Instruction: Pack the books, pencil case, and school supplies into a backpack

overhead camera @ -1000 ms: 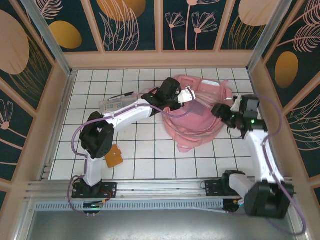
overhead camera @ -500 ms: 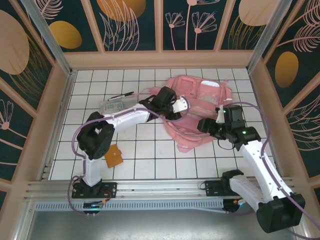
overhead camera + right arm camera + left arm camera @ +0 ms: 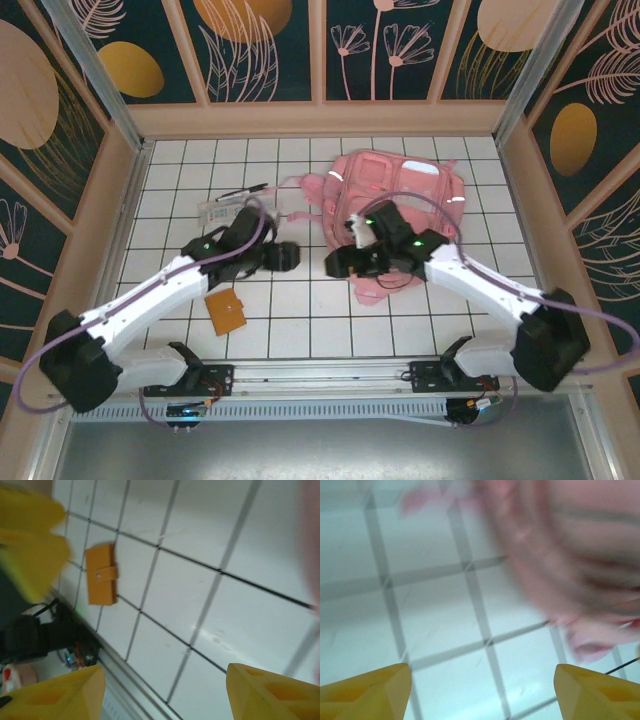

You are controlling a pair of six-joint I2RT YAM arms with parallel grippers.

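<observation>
Spread open and empty, the left gripper [image 3: 289,257] and right gripper [image 3: 338,266] are hovering seemingly close together, risking collision if both reach for the near-left orange-brown notebook [image 3: 226,312].

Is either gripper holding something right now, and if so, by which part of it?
Nothing is held. The left gripper and the right gripper are both open and empty, close by the pink backpack.

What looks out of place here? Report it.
Nothing looks spilled or damaged. The orange notebook lies skewed to the tile grid, well apart from the backpack, which sits slumped and rumpled rather than flat.
</observation>
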